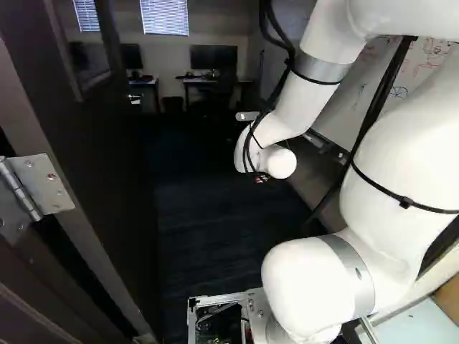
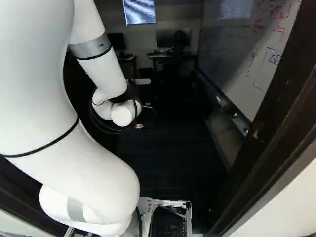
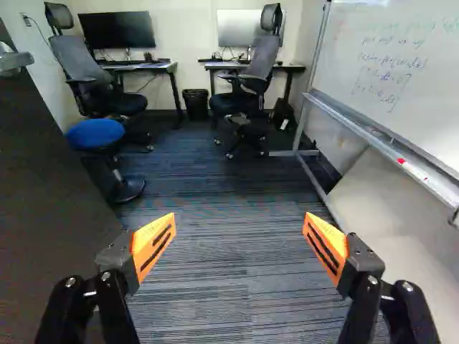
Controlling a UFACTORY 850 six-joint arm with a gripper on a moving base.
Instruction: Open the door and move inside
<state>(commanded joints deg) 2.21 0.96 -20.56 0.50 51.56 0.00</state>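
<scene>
My pincer [image 3: 240, 222] stands wide open, holding nothing; the open door [image 3: 43, 215] lies at nine o'clock, so my way inside should be twelve.

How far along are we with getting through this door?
Opening looks done: the door stands swung into the room. Entry seems in hand: the arm reaches in over the carpet, the hand open and empty. Left, probably: driving the base through, as the hinge and door frame flank the arm.
</scene>
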